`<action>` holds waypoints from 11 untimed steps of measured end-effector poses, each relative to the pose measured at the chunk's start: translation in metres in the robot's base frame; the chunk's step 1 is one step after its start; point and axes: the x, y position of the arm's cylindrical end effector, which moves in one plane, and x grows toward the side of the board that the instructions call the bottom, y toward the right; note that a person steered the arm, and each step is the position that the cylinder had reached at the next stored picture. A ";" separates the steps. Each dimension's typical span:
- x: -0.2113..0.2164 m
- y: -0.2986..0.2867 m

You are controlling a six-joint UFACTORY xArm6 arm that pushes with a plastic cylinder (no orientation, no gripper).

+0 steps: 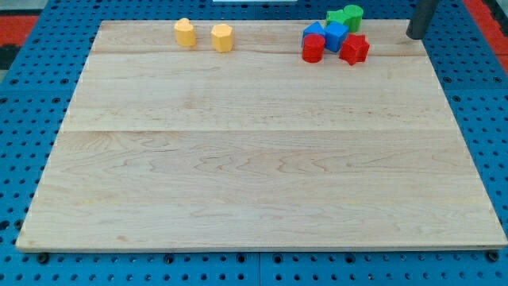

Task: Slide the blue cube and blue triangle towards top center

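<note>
Wooden board (262, 159): approach step judged, my tip (415, 35), no pincer fitted, at 3 o'clock of blue cube (336, 35) and blue triangle (314, 31); leftward push needed next.

board (254, 159): pale wood, smooth, visible grain, slight sheen
base (24, 103): blue, perforated, looks plastic or painted metal
blue cube (336, 36), blue triangle (314, 31): smooth plastic-looking, matt
red, yellow, green blocks: same smooth finish
my tip (416, 35): dark, matt rod
</note>
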 end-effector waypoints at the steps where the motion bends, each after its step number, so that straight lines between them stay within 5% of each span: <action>1: -0.012 -0.005; 5: 0.012 -0.039; 11: 0.004 -0.219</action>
